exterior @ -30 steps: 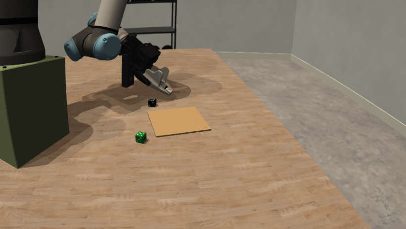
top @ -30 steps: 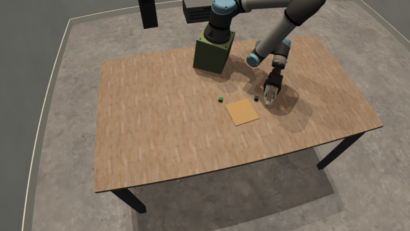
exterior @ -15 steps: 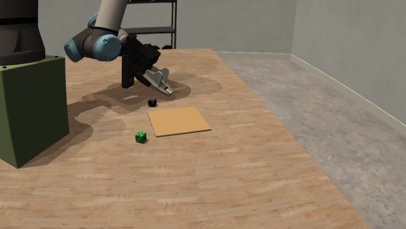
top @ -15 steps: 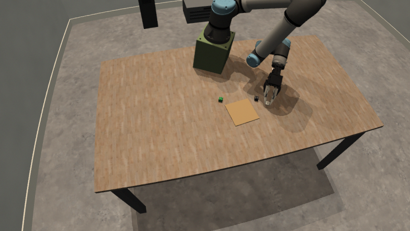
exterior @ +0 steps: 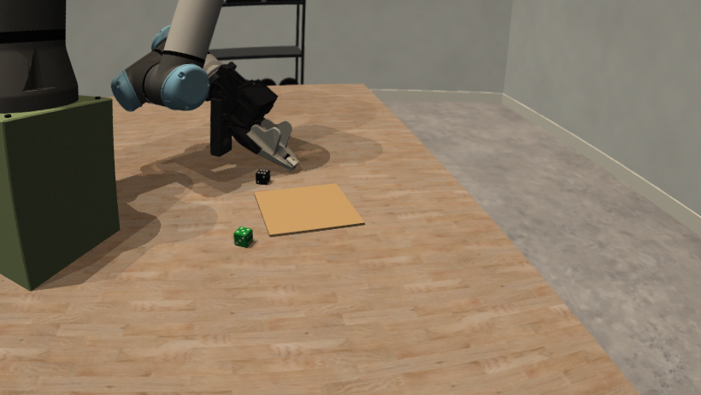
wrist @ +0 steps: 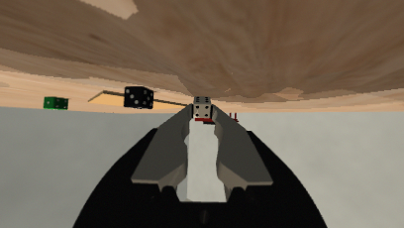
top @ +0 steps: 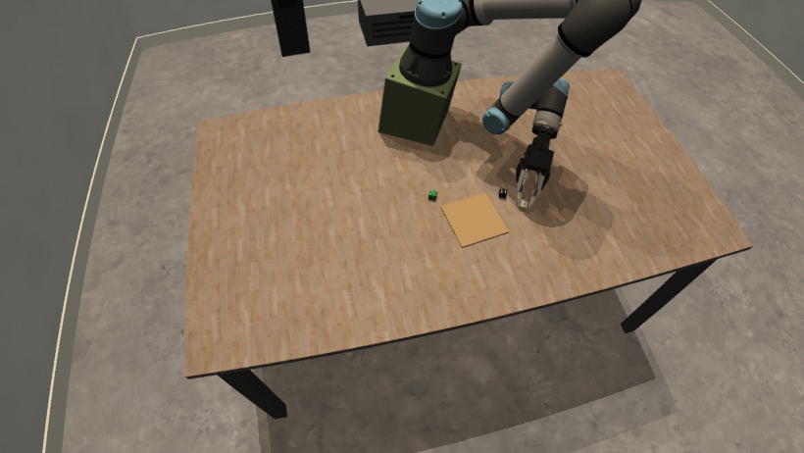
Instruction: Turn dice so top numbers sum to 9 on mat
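Dice are your concern: three, one white, one black, one green. The counter carries the green pedestal at its far side; the one arm is cut off by the upper edge in the top and exterior views. Your one tool is narrow, holding the white die between its fingertips, which partly hide it from you. It is right of the one mat, off it. Between tool and mat you have the black die, near the mat's far right corner; its top number is too small to tell. The green die sits flat just left of the mat.

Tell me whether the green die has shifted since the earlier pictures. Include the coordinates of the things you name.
No. The green die (top: 432, 195) (exterior: 243, 237) (wrist: 55, 103) sits at the same spot beside the mat (top: 475, 220) (exterior: 309, 209) in the exterior view.
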